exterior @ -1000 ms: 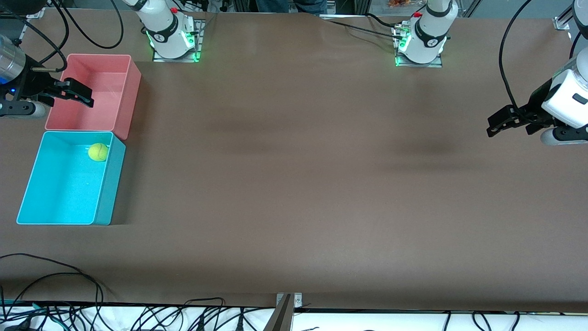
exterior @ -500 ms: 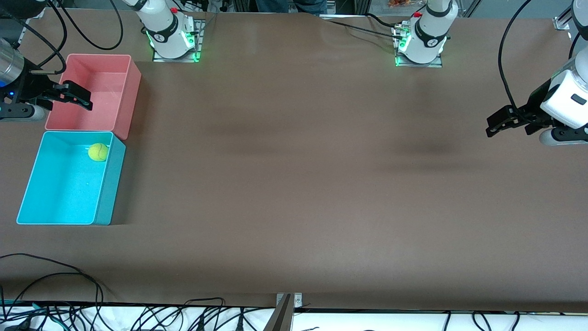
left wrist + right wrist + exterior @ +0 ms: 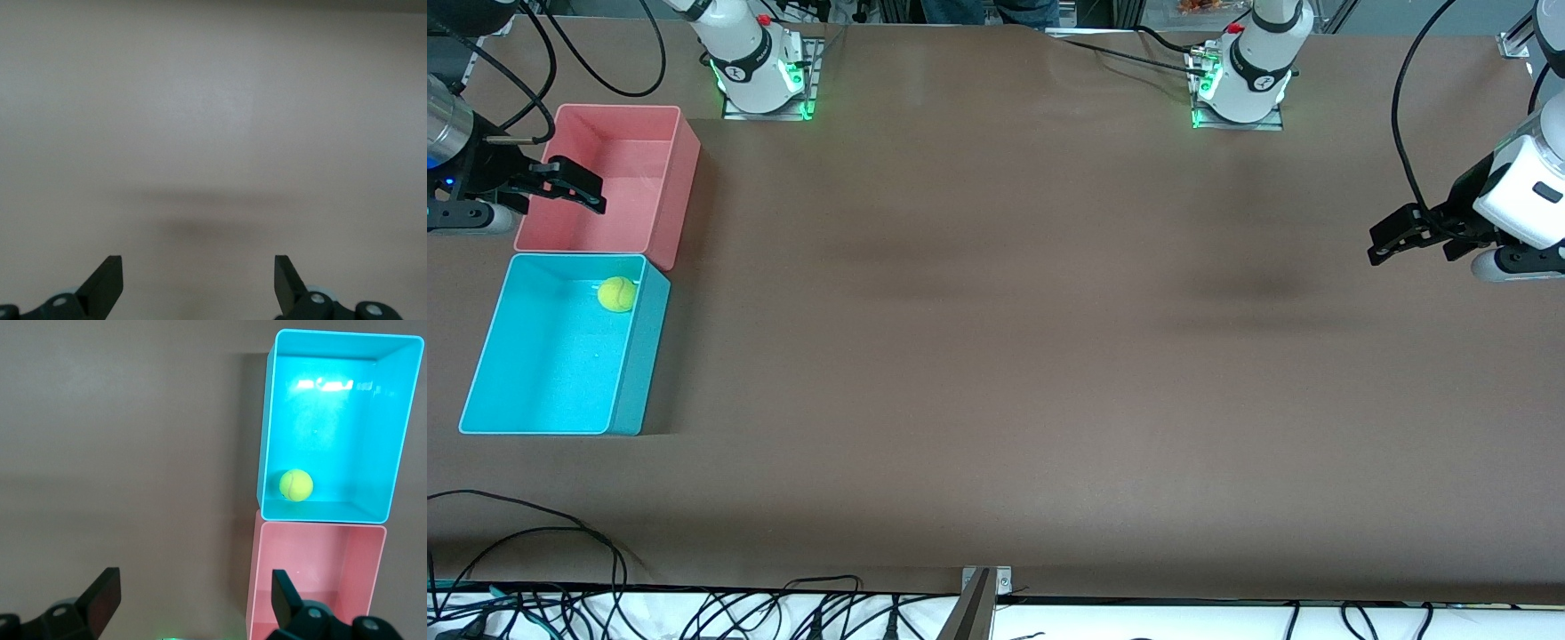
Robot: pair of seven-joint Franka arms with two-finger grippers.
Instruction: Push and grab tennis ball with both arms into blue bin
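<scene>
Tennis ball (image 3: 616,294): found inside the blue bin (image 3: 480,382), resting on its floor in the corner next to the pink bin (image 3: 685,169) and farthest from the front camera; the placing is judged done. Blue bin: set at the right arm's end of the surface (image 3: 1005,356), touching the pink bin, which lies farther from the front camera. Right hand (image 3: 569,185): held in the air over the pink bin's edge, fingers spread wide, nothing carried; clear of the ball, presumably so the bin is left undisturbed. Left hand (image 3: 1403,236): held over bare surface at the left arm's end, well apart from both bins, fingers wide and empty; this arm is judged to be waiting.
</scene>
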